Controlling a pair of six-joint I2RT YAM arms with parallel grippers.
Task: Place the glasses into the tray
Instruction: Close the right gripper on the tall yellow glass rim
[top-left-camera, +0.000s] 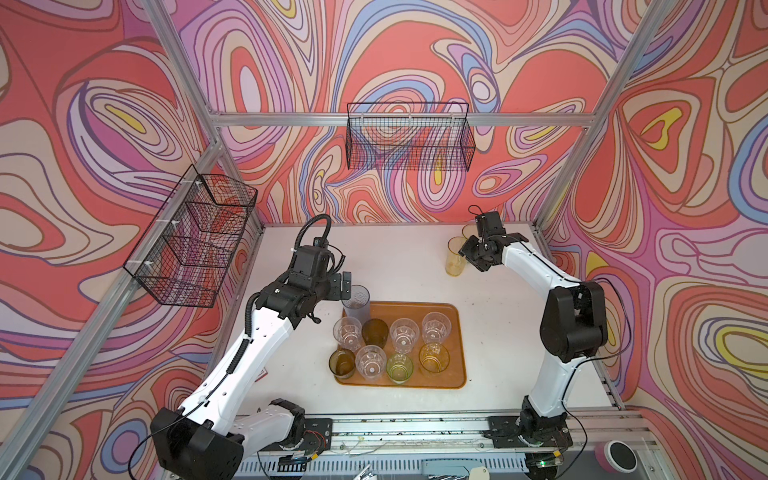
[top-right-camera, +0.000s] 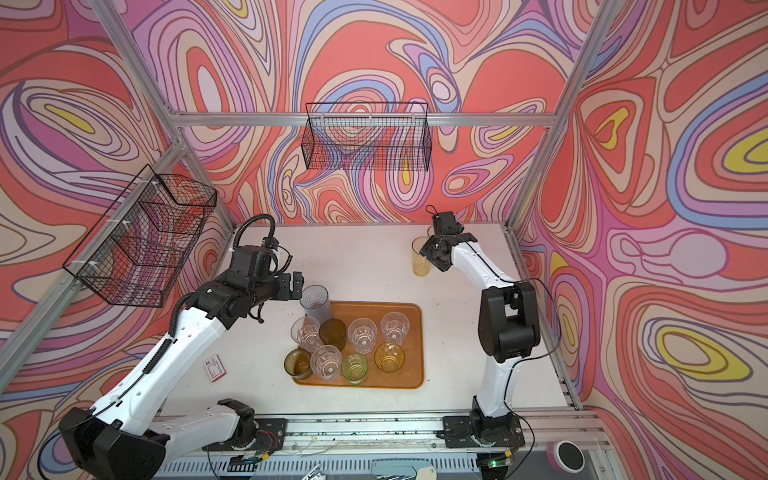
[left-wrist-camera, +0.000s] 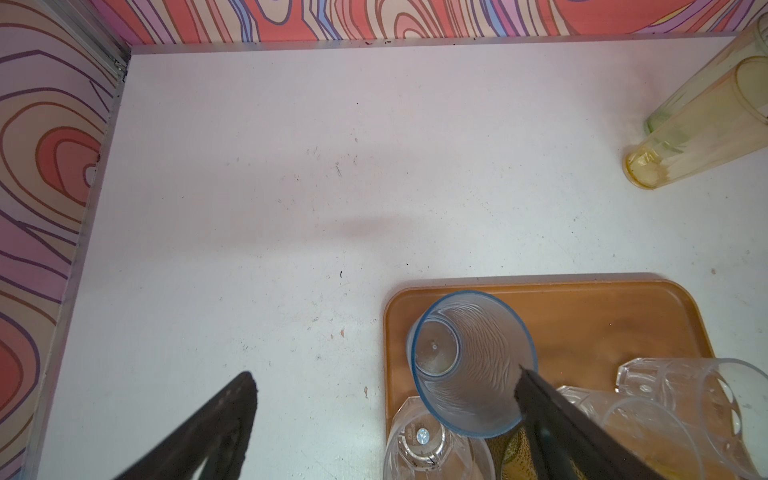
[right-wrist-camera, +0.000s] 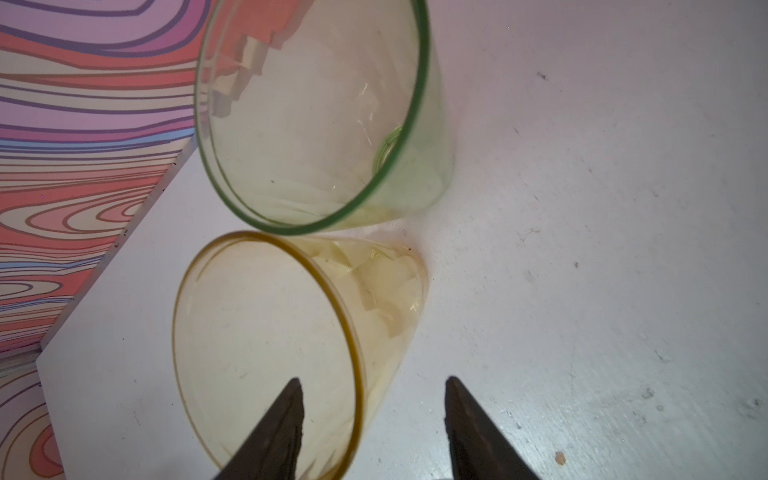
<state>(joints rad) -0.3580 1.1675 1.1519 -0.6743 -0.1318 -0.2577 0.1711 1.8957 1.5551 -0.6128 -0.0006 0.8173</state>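
Fingers (right-wrist-camera: 278, 432) of my right gripper (right-wrist-camera: 372, 380) sat half-open astride the yellow glass (right-wrist-camera: 257, 324), lower frame; grasping step, I judged, needing closure, then the tray (top-left-camera: 415, 311).

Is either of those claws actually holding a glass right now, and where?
Nothing is held. The right gripper straddles the rim of the yellow glass, jaws apart; the left gripper stands open beside the blue glass.
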